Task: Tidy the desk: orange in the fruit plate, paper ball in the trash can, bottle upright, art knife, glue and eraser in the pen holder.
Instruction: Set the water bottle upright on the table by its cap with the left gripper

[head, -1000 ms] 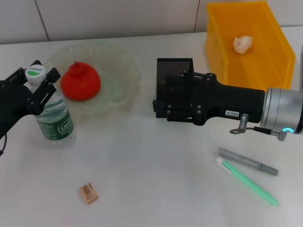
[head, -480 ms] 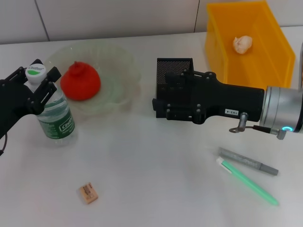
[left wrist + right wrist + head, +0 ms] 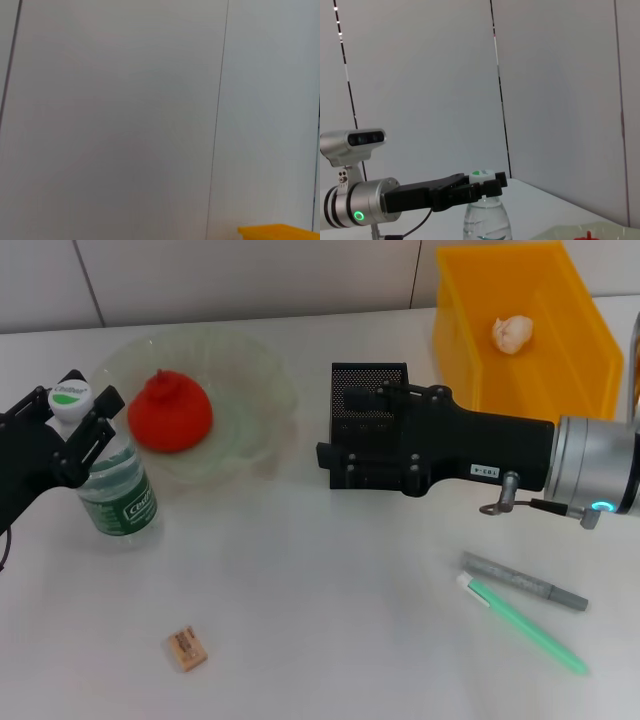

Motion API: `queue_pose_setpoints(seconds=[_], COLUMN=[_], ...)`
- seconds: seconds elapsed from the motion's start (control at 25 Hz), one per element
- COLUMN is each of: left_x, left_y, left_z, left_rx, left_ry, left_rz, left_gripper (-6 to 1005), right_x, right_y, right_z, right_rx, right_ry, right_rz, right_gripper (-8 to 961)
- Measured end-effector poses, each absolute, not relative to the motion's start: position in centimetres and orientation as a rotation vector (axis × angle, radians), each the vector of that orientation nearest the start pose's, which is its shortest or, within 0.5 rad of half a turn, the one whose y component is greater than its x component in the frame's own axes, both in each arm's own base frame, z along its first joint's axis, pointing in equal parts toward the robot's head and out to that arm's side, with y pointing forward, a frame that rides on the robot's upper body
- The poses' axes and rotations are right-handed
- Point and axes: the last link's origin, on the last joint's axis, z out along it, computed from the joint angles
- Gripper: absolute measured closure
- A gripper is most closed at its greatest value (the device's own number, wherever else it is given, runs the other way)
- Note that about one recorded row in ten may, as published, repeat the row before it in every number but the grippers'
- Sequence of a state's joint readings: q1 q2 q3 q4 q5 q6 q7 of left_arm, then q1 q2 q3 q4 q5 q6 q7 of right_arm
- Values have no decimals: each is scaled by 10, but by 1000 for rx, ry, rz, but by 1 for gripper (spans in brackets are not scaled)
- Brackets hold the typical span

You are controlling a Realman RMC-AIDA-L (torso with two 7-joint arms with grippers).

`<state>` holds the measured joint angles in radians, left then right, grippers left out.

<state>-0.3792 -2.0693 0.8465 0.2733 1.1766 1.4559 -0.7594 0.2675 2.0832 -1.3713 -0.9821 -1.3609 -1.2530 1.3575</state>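
Note:
The bottle (image 3: 115, 485) stands upright at the left of the desk, and my left gripper (image 3: 88, 392) is shut around its neck just under the white cap (image 3: 482, 174). In the fruit plate (image 3: 255, 380) lies the orange (image 3: 168, 412). The paper ball (image 3: 512, 333) rests inside the yellow trash can (image 3: 470, 340). My right gripper (image 3: 326, 455) hovers in front of the black mesh pen holder (image 3: 365, 380), hiding most of it. The eraser (image 3: 187, 648) lies near the front edge. A grey art knife (image 3: 525, 581) and a green stick (image 3: 525, 625) lie at the right.
The right arm's silver wrist (image 3: 595, 475) spans the space between the trash can and the two sticks. White wall panels stand behind the desk. A corner of the trash can (image 3: 280, 231) shows in the left wrist view.
My right gripper has slid a little to the left and farther back along the pen holder. The bottle's cap and my left gripper have shifted slightly left.

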Motion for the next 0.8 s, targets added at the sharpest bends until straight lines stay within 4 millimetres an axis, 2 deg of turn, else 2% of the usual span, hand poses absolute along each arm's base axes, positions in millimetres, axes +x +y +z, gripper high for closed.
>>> queue_pose_setpoints(seconds=[0.8], left_x=[-302], left_y=[305], left_z=[-2], left_rx=[-2073], left_ry=[-467], left_rz=[-1013], left_gripper=[499], right_x=[205], right_y=[317], right_z=[-18], right_rx=[-2604], right_ry=[384], right_rz=[898], right_gripper=[181])
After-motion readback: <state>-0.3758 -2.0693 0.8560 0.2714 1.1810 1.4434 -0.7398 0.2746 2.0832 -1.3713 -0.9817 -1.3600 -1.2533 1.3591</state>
